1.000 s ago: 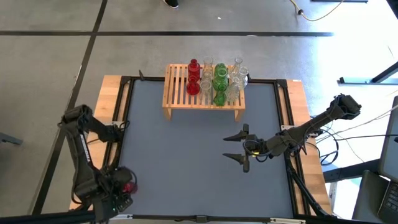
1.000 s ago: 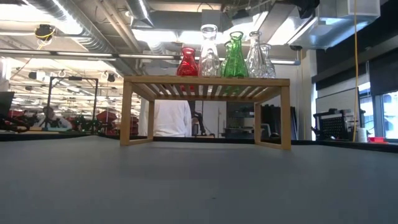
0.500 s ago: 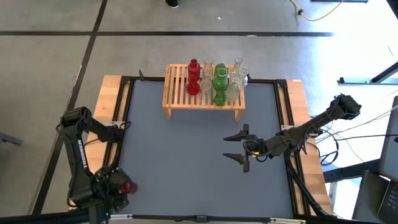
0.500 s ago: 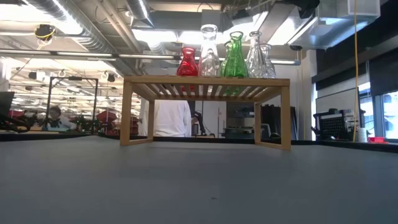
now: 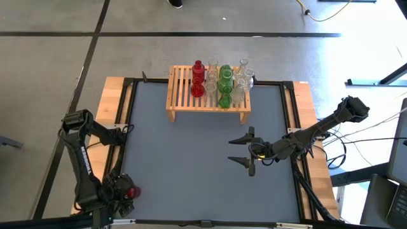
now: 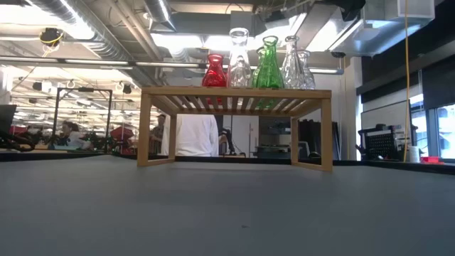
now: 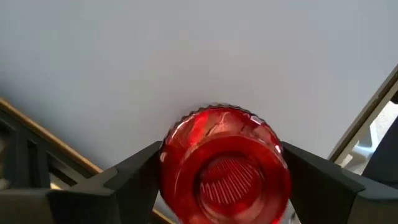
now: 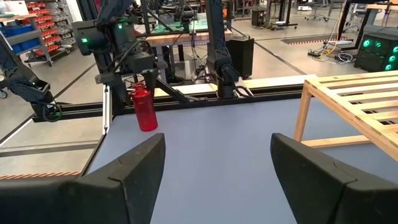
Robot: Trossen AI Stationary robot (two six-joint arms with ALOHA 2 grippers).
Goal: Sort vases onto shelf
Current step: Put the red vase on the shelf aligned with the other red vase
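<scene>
Down at the near left corner of the grey table, the left gripper is open over a small red glass bottle, and over the last second that arm has come down toward the bottle. The left wrist view confirms it: both dark fingers stand open either side of the red bottle, seen mouth first. My read is that this is the last piece to go, not yet picked up and with the whole table to cross before it reaches the low light-wood slatted rack at the far edge.

Over on the right, the right gripper hangs above the table with its jaws spread wide and nothing between them, unmoved through that second. Its wrist camera looks across at the left arm and catches the red bottle standing upright.

Up on the rack, the cluster of red, green and clear glass vases sits unchanged, crowded toward the rack's right half.

Now the hard parts. From above, the clear vases overlap so much that an exact count is beyond me. The low view shows the rack and a row of vases on it, yet neither arm appears there. A person stands beyond the table, partly hidden behind the rack.
</scene>
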